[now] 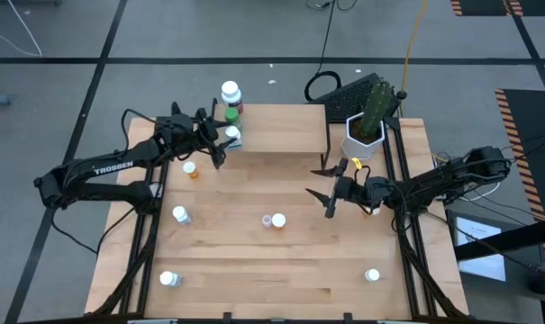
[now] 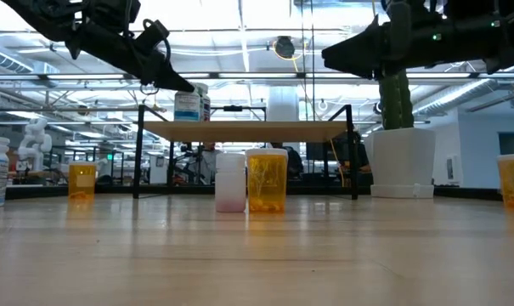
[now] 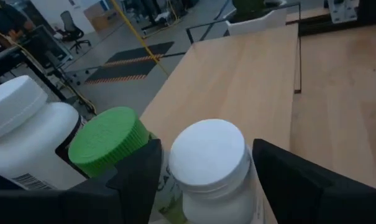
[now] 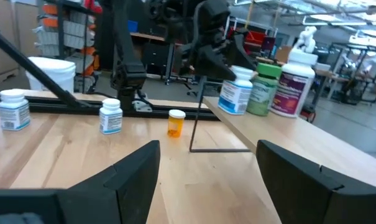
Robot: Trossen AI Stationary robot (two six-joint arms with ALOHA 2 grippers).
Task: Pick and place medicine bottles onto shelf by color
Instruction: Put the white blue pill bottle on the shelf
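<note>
Left gripper (image 1: 225, 144) fingers straddle, loosely, the white-capped bottle (image 3: 209, 165) on the shelf (image 1: 281, 126); light, rigid, slick plastic, best held mid-body; right gripper (image 1: 331, 191) gapes empty

bottles (image 1: 231, 92): 10 | shelf (image 1: 281, 126): 1 | cactus pot (image 1: 363, 137): 1

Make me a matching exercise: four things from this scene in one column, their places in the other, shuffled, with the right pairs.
Things:
1. green-capped bottle
2. cactus pot
3. left gripper
4. right gripper

Places:
A. over the table's middle, right of the two small bottles
B. on the shelf, between two white-capped bottles
C. at the shelf's right end
D. around the white-capped bottle at the shelf's left end

Pairs: 1-B, 2-C, 3-D, 4-A
</note>
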